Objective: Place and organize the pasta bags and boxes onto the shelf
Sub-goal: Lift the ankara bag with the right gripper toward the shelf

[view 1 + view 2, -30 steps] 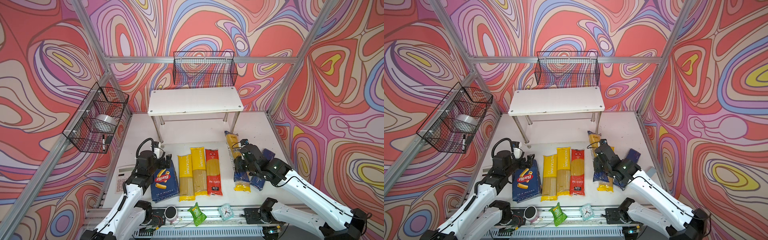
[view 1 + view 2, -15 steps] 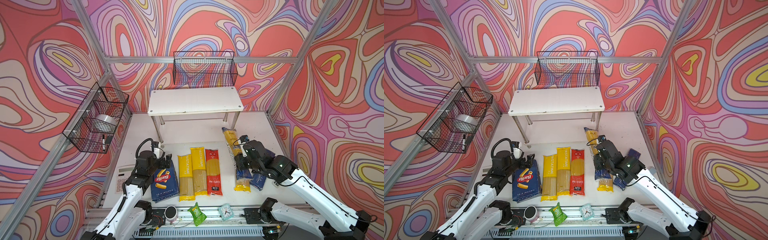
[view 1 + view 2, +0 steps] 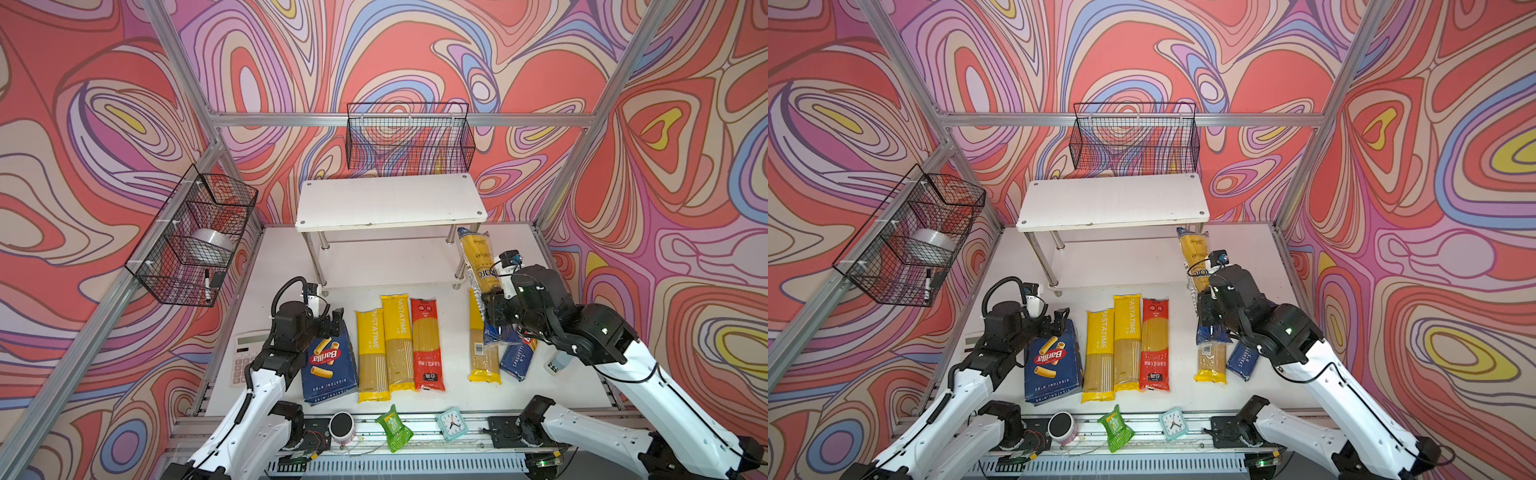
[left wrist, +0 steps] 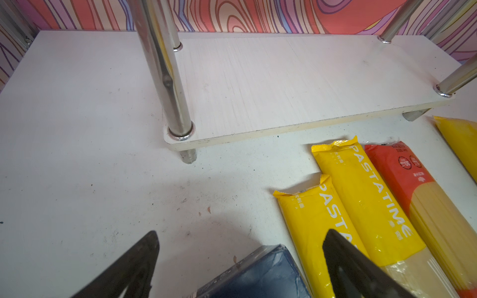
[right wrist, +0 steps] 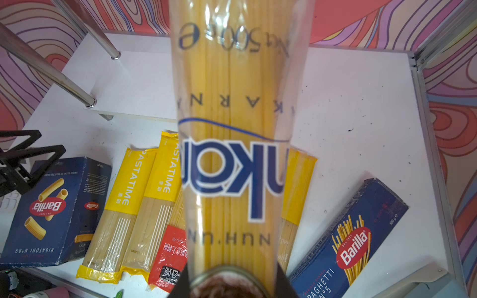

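Right end effector [image 3: 491, 308] pinching the gold and dark blue plastic spaghetti packet [image 3: 477, 257], raised and slanted above the white table [image 3: 457, 395], its far tip near the white two-tier chrome-legged shelf [image 3: 390, 199]. Left end effector [image 3: 331, 322], jaws spread, above the wide dark blue Barilla rigatoni box [image 3: 328, 368].

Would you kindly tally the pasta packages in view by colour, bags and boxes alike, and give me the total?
Yellow bags: 3
Red bag: 1
Gold-and-blue bag: 1
Dark blue boxes: 2
Total: 7
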Robot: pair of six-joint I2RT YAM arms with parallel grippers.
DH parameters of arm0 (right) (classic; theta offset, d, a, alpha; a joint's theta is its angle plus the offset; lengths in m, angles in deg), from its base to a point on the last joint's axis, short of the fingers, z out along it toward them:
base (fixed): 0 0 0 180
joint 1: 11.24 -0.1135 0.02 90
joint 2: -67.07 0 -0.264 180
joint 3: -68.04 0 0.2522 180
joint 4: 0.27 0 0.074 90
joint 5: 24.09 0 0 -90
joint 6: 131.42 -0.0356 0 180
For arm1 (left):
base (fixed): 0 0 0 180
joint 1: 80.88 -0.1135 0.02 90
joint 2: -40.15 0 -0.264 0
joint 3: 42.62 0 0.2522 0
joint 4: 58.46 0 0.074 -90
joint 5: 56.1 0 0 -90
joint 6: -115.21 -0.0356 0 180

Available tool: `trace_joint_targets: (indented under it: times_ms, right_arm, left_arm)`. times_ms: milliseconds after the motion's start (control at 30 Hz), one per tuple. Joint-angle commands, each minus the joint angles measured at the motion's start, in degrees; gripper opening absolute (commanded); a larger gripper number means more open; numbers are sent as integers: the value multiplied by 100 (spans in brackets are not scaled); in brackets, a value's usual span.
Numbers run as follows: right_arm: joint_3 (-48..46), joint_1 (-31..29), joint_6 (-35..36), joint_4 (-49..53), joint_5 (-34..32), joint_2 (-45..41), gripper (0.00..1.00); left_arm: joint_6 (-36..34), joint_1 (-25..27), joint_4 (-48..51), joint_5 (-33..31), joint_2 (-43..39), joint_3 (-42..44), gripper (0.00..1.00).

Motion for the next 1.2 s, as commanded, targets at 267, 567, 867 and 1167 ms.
trace_joint_targets:
  times_ms: [267, 567, 867, 1167]
  right_arm:
    - [1115, -2, 254, -197, -533, 549, 0]
    - [1863, 3, 546, -192, -627, 1106, 0]
    - [2978, 176, 832, 27, -665, 1818, 0]
    - [3796, 1228, 932, -57, 534, 2560, 0]
  left_arm:
    - [-61, 24, -84, 52, -53, 51, 100]
    - [-53, 24, -98, 35, -106, 81, 100]
    - [-64, 24, -87, 74, -60, 55, 100]
    - [-65, 24, -92, 83, -86, 66, 100]
